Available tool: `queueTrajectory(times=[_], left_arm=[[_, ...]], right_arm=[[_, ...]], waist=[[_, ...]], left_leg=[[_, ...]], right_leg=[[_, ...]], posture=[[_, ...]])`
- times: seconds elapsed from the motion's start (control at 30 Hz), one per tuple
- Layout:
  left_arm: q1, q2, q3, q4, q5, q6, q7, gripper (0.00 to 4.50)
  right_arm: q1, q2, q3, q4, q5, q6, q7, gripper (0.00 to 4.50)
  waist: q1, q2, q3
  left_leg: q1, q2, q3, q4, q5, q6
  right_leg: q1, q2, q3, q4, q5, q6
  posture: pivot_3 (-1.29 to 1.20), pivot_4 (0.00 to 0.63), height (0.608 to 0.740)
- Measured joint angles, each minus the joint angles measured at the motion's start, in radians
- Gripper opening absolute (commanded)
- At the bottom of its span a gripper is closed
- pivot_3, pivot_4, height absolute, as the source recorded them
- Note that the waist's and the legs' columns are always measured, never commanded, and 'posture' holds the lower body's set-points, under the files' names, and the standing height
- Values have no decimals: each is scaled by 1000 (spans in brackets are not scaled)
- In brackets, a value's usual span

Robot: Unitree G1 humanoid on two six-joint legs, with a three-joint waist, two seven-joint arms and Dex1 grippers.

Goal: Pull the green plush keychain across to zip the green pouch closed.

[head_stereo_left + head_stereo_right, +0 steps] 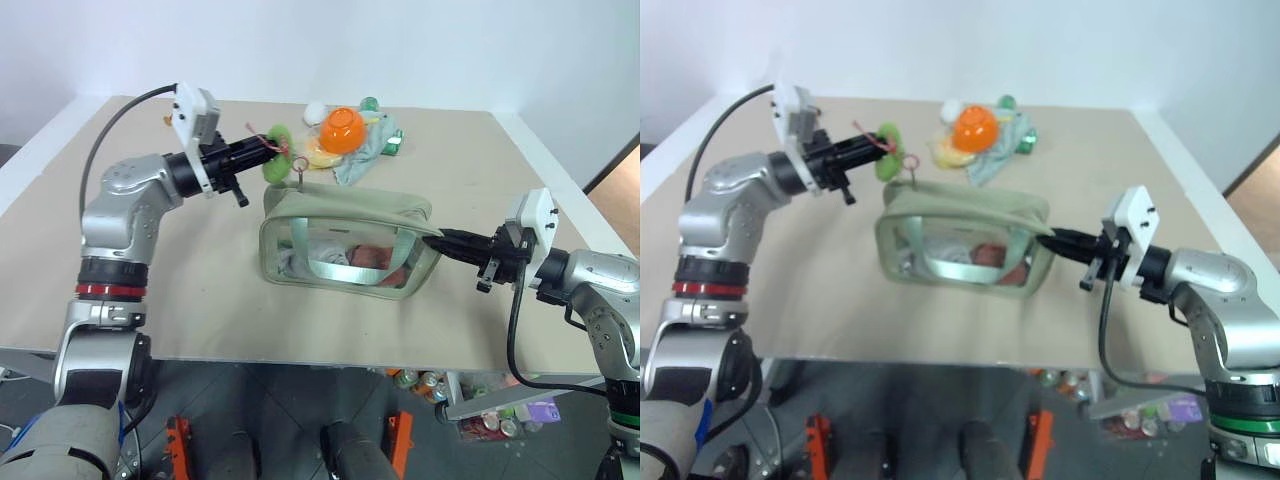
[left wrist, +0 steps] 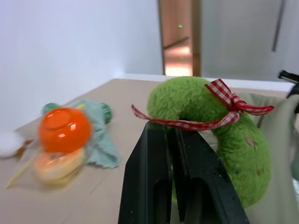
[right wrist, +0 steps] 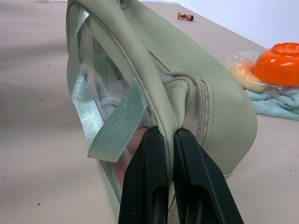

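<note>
The green plush keychain [image 1: 278, 166], a fuzzy lime ring with a red checked ribbon, hangs above the table just past the left end of the green pouch [image 1: 352, 208]. My left gripper [image 1: 262, 150] is shut on its edge, and the left wrist view shows the black fingers [image 2: 149, 163] pinching the keychain [image 2: 187, 98]. A small metal ring [image 1: 299, 164] hangs under the plush at the pouch's top left corner. My right gripper [image 1: 440, 240] is shut on the fabric at the pouch's right end [image 3: 224, 116], beside the zipper track. Items show through the clear side window.
An orange bowl [image 1: 342, 128] sits on a pale mint cloth [image 1: 365, 152] behind the pouch, with a white ball [image 1: 315, 110] beside it. The tan table [image 1: 200, 290] ends close in front. Cans [image 1: 425, 383] lie in a bin below the table's right front.
</note>
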State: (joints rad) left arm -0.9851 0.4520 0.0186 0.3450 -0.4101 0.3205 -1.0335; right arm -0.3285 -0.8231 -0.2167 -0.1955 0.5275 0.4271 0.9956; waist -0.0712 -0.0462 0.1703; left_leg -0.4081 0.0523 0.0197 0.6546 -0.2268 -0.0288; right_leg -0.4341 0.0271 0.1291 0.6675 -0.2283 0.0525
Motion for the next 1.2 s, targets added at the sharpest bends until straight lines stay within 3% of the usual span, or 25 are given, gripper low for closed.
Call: queueTrajectory(times=[0.3, 0.8, 0.83, 1.07, 1.2], left_arm=[[-89, -85, -111, 93, 99, -95, -60, 47], [-102, -40, -187, 75, 169, -182, -242, 47], [-102, -40, -187, 75, 169, -189, -243, 743], [-103, -33, -186, 76, 175, -236, -266, 2957], [-103, -3, -185, 76, 176, -258, -286, 4445]], right_arm=[[5, 0, 0, -7, 1, 0, -12, 0], [3, 0, 4, -7, 0, 0, -14, 0], [2, 0, 4, -6, -1, -1, -14, 0], [-3, 1, 15, 4, -3, -11, -8, 0], [-5, 1, 18, 4, -3, -15, 2, 0]], waist=[[0, 0, 0], [0, 0, 0], [0, 0, 0], [-1, 0, 0], [-3, 0, 0]], left_leg=[[0, 0, 0, 0, 0, 0], [0, 0, 0, 0, 0, 0], [0, 0, 0, 0, 0, 0], [0, 0, -1, 0, 0, 0], [0, 0, 0, 0, 0, 0]], right_leg=[[0, 0, 0, 0, 0, 0], [0, 0, 0, 0, -1, 1], [0, 0, 0, 0, -1, 1], [0, 0, 0, 0, -1, 1], [0, 0, 0, 0, -1, 1]], posture=[[0, 150, 740], [0, 150, 740], [0, 150, 740], [0, 150, 740], [0, 150, 740]])
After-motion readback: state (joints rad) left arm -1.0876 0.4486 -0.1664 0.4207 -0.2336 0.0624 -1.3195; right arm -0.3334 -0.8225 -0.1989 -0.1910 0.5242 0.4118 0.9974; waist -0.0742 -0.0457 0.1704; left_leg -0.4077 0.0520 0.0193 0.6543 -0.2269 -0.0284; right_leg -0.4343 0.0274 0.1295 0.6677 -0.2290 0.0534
